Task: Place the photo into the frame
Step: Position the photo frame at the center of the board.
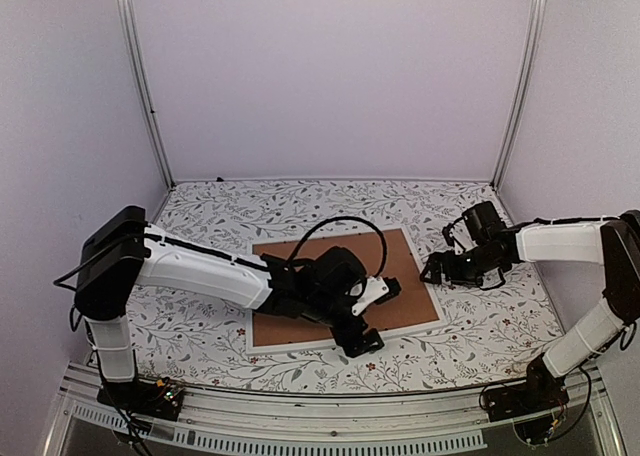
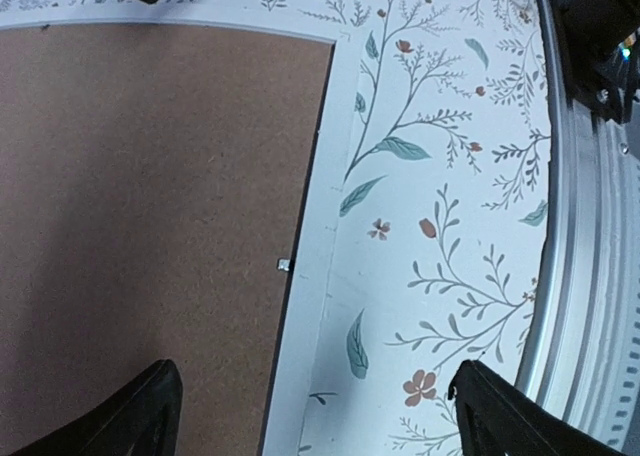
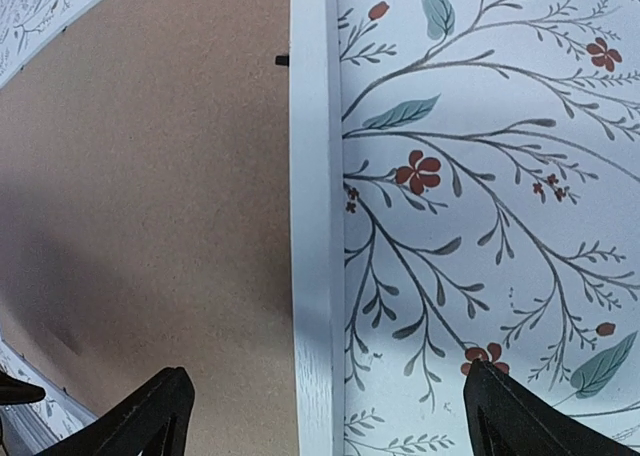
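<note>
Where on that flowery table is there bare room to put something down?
Free: the wide strip of table between the frame and the back wall; the near patch between frame, rail and right arm. Crowded: the frame's near edge under the left arm, its right edge by the right arm.

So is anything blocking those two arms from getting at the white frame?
Nothing visible does. The frame lies flat on the table, a brown board filling it. The left end effector hangs open over its near edge, the right end effector over its right edge. The photo itself is not in view.
</note>
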You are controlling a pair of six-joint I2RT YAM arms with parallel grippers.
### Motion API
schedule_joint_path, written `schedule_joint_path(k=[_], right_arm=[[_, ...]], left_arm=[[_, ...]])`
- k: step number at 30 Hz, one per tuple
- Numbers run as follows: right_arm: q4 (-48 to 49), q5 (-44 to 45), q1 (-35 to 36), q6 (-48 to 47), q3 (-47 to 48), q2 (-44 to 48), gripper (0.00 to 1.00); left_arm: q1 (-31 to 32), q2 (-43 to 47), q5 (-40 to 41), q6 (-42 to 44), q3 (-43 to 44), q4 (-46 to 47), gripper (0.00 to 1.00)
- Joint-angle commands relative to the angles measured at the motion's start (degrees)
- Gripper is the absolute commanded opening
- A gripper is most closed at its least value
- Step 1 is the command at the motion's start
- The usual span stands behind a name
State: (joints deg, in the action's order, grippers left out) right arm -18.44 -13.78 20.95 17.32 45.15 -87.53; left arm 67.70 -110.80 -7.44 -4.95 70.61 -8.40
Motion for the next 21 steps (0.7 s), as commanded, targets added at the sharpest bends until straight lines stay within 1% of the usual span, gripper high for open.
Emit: schedule_joint_path(k=[1, 3, 8, 10, 16, 21], right_arm=[[0.95, 0.96, 0.22, 0.99, -2.66, 4.76, 0.99], [0.81, 1.38, 0.23, 1.42, -3.45, 5.68, 0.99], [1.11, 1.76, 0.18, 1.81, -4.81, 5.51, 0.99], [1.49, 1.41, 0.21, 1.99, -5.28, 5.06, 0.99], [2.05, 1.01, 0.23, 2.59, -6.68, 5.38, 0.99], [2.00, 1.05, 0.21, 2.71, -7.18, 5.82, 0.99]], left_arm=[[1.35, -3.81, 1.05, 3.38, 3.85, -3.23, 0.94], [1.75, -5.10, 1.98, 4.26, 4.91, -4.03, 0.88], [2.59, -7.61, 3.76, 5.48, 6.99, -5.51, 0.66], [2.91, -8.44, 4.97, 6.22, 7.51, -6.07, 0.59], [3.70, -11.18, 9.59, 6.56, 9.12, -7.68, 0.48], [4.19, -12.51, 11.29, 6.94, 9.28, -8.36, 0.37]])
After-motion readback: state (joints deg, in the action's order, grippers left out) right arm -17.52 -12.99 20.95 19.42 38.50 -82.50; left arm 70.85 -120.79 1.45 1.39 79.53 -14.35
